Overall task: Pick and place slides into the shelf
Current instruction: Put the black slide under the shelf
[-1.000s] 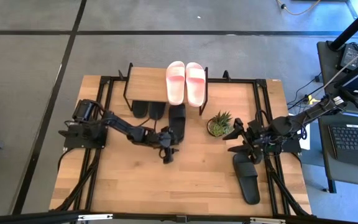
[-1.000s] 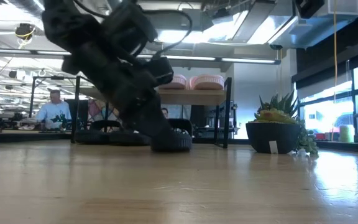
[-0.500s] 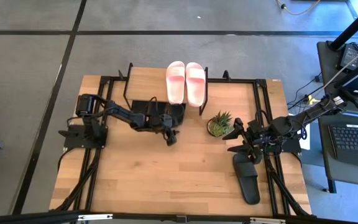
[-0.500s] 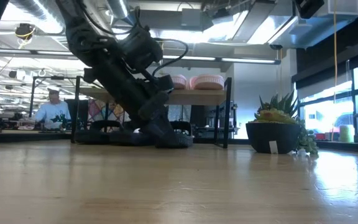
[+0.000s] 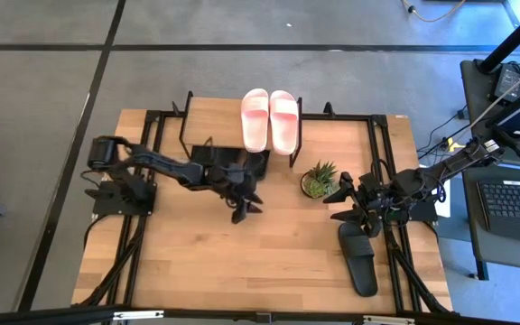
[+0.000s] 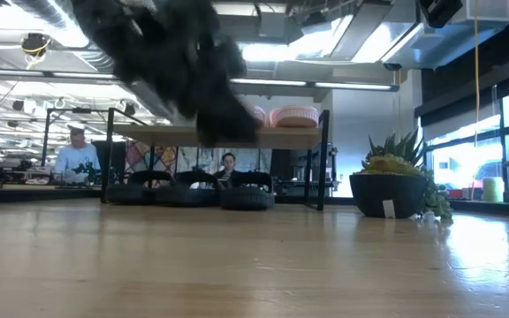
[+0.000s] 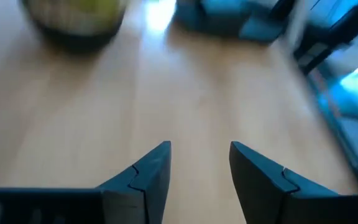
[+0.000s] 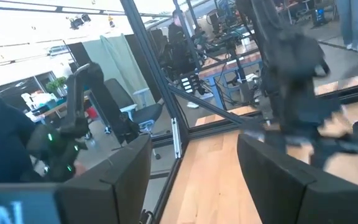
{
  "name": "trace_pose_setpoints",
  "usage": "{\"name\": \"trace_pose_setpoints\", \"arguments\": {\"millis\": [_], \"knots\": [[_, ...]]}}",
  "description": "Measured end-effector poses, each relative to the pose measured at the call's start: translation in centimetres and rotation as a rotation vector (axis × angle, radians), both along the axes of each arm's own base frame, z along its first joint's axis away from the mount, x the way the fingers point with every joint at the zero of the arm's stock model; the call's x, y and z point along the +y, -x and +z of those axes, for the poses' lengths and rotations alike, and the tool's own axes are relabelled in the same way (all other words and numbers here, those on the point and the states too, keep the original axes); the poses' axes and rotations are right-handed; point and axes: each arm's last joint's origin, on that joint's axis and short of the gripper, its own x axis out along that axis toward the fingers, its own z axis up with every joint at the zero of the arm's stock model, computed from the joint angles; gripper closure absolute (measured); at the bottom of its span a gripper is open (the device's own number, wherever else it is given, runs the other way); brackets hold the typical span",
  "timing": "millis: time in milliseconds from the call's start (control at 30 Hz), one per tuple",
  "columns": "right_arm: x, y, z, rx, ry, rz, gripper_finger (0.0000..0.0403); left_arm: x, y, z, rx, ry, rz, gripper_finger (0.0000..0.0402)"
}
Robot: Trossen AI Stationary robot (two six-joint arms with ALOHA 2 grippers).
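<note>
The shelf [image 5: 215, 122] stands at the table's far side, and the pale pink pair [image 5: 270, 120] lies on its plank top. Three black slides lie on the table under it [image 6: 131, 193] [image 6: 184, 193] [image 6: 247, 196]. The rightmost of them [image 5: 257, 167] sticks out toward the near edge. A fourth black slide [image 5: 357, 257] lies flat near the right near corner. My left gripper [image 5: 248, 209] [image 7: 199, 155] hovers open and empty just near of the shelf. It is raised above the table. My right gripper [image 5: 339, 206] [image 8: 194, 162] is open above the far end of the fourth slide.
A small potted plant [image 5: 319, 181] [image 6: 391, 185] stands between the shelf and my right gripper. Bare tabletop [image 5: 242, 262] spreads across the near middle. Black frame rails run along both table sides. People sit in the room behind the table [image 6: 76, 155].
My left gripper was low at the near end of the rightmost black slide under the shelf. It reached toward the shelf, then drew back toward the near edge and rose clear. That slide now lies a little farther under the shelf. My right arm kept still.
</note>
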Motion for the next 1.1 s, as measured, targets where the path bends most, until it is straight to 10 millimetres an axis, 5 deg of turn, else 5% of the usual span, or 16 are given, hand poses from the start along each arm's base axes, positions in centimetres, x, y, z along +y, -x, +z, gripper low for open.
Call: {"name": "trace_pose_setpoints", "arguments": {"millis": [333, 567, 800, 1100], "knots": [[0.0, 0.0, 0.0, -0.014, 0.053, -0.002, 0.0166, -0.4, 6.2, 12.3, -0.442, -0.074, -0.033, 0.0246], [0.0, 0.0, 0.0, -0.014, 0.051, -0.003, 0.0166, -0.3, 13.5, 16.7, -0.532, -0.119, -0.026, 0.0246], [0.0, 0.0, 0.0, -0.007, 0.025, -0.001, 0.0166, -0.4, 18.6, 16.0, -0.615, -0.126, -0.011, 0.0246], [0.0, 0.0, 0.0, -0.014, 0.049, -0.01, 0.0166, -0.4, 21.8, 11.2, -0.661, -0.031, 0.086, 0.0246]]}}
